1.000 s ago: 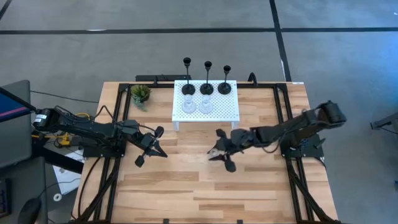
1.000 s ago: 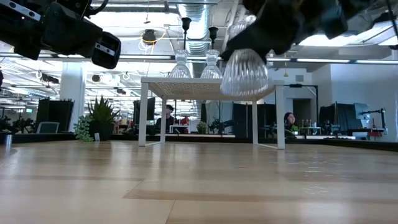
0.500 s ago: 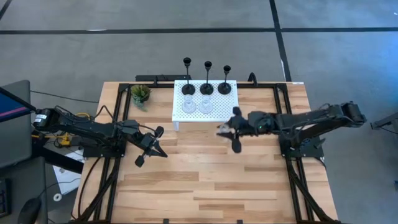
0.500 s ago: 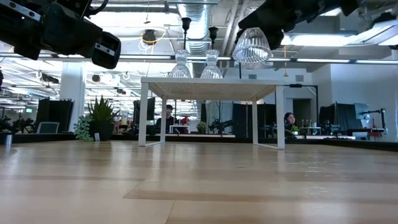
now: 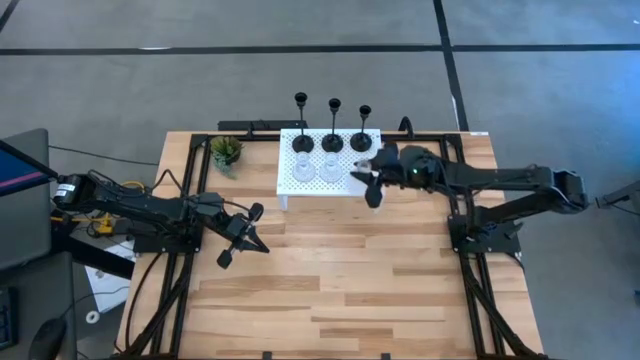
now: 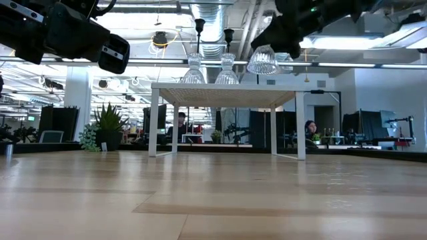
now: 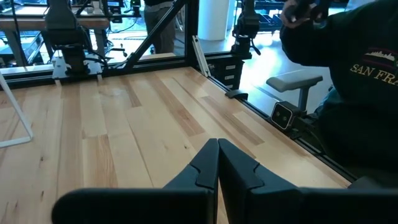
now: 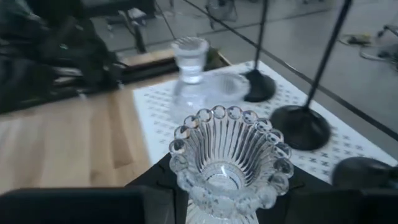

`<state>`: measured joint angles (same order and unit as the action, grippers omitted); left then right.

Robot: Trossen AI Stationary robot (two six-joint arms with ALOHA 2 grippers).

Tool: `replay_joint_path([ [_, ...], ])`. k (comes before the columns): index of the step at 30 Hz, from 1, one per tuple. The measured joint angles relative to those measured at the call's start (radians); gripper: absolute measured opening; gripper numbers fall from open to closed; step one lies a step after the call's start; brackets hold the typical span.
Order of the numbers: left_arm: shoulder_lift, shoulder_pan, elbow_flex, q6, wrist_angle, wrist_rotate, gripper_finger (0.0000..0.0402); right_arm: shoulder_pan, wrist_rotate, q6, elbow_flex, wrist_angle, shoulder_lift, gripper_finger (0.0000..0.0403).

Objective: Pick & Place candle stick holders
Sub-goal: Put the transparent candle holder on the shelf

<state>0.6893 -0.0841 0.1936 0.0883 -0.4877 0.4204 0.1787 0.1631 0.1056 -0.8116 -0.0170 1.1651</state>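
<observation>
A white perforated rack stands at the table's far middle. On it are three black candle stick holders in the back row and two clear glass ones in front. My right gripper hovers over the rack's right end, shut on a third clear glass holder. My left gripper waits shut over the table's left part, holding nothing. My right gripper pinches the glass holder's narrow end between its two fingers, coming from the table's right and slanting a little downward. The wide ribbed end sticks out past the fingertips. The holder is tilted and lifted clear, just above the rack's top.
A small green potted plant stands left of the rack. Bare wooden table lies on the near side. A person in a dark sweatshirt is beyond the table's edge.
My right gripper has risen and gone from the table's middle toward the far edge, ending over the rack's right end. It has tipped up from a steep downward slant to nearly level. The glass holder went with it, still lifted clear.
</observation>
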Motion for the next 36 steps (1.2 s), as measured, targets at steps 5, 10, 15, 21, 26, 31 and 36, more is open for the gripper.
replay_joint_path([
  [5,0.0,0.0,0.0,0.0,0.0,0.0,0.0008,0.045,0.0,-0.008,-0.068,0.074,0.061,0.0114],
  [10,0.0,0.0,0.0,0.0,0.0,0.0,0.0008,0.073,-0.002,-0.008,-0.079,0.096,0.117,0.0114],
  [15,0.0,0.0,0.0,0.0,0.0,0.0,0.0008,0.095,-0.001,-0.01,-0.08,0.094,0.134,0.0114],
  [21,0.0,0.0,0.0,0.0,0.0,0.0,0.0008,0.129,-0.002,-0.011,-0.081,0.092,0.13,0.0114],
  [26,0.0,0.0,0.0,0.0,0.0,0.0,0.0008,0.16,0.0,-0.01,-0.081,0.124,0.132,0.0114],
  [31,0.0,0.0,0.0,0.0,0.0,0.0,0.0008,0.164,-0.005,-0.007,-0.081,0.13,0.132,0.0114],
  [36,0.0,0.0,0.0,0.0,0.0,0.0,0.0008,0.163,-0.007,0.01,-0.081,0.134,0.132,0.0114],
])
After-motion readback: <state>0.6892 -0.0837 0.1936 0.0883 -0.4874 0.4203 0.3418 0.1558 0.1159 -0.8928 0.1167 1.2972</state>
